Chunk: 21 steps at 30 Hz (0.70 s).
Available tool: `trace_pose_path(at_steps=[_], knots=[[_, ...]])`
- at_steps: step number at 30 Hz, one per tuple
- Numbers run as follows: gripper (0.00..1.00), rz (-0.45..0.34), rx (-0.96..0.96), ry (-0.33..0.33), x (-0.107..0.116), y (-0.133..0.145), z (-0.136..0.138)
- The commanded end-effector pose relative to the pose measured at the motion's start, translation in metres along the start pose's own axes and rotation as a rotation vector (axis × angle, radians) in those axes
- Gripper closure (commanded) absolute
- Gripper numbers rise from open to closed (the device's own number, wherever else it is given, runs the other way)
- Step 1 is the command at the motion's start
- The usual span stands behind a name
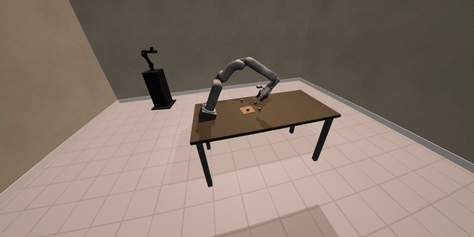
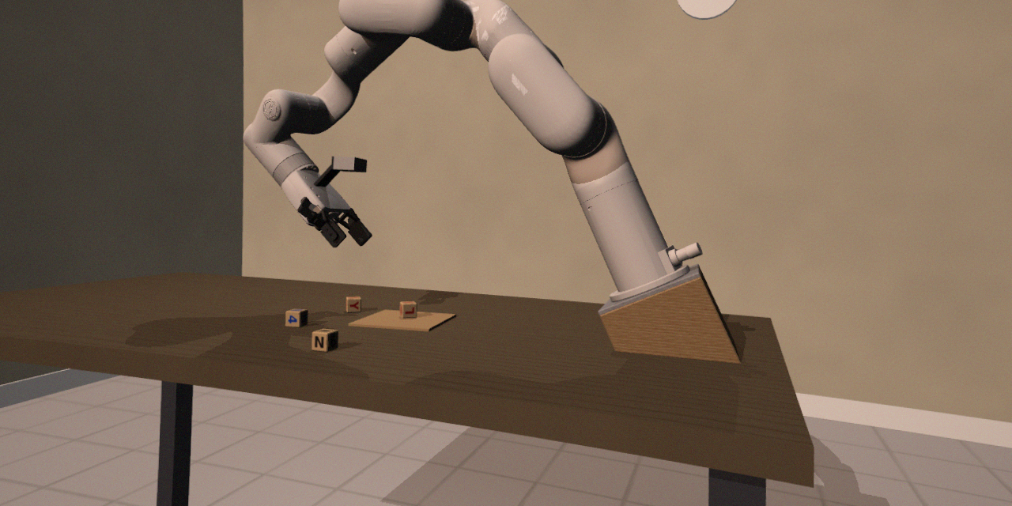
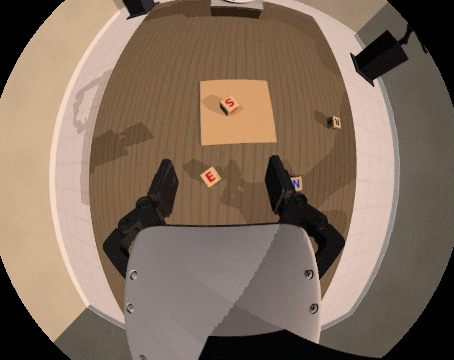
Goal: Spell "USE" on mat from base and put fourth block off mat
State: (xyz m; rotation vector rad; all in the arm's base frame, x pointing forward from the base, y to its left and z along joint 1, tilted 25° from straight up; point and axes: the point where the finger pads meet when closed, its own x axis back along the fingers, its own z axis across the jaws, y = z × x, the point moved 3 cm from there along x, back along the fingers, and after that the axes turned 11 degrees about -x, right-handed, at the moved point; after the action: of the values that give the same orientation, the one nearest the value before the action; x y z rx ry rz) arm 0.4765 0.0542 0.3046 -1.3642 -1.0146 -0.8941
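Observation:
The tan mat lies flat. On it sits a block with a red S on top, turned at an angle. A block with a red E on top lies off the mat, also turned. A block with a blue N on top is partly hidden behind a finger in the wrist view. The fourth block lies off the mat; its top letter is unclear. My gripper is open and empty, tilted, high above the table.
The robot's base stands on a wedge block at one end of the wooden table. A black pedestal with a small arm stands away from the table.

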Motion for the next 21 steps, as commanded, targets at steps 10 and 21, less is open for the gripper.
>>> trace_pose_path(at_steps=[10, 21], knots=[[0.0, -0.182, 0.293, -0.129, -0.005, -0.018, 0.062], [0.0, -0.288, 0.495, -0.209, -0.013, -0.035, 0.1]])
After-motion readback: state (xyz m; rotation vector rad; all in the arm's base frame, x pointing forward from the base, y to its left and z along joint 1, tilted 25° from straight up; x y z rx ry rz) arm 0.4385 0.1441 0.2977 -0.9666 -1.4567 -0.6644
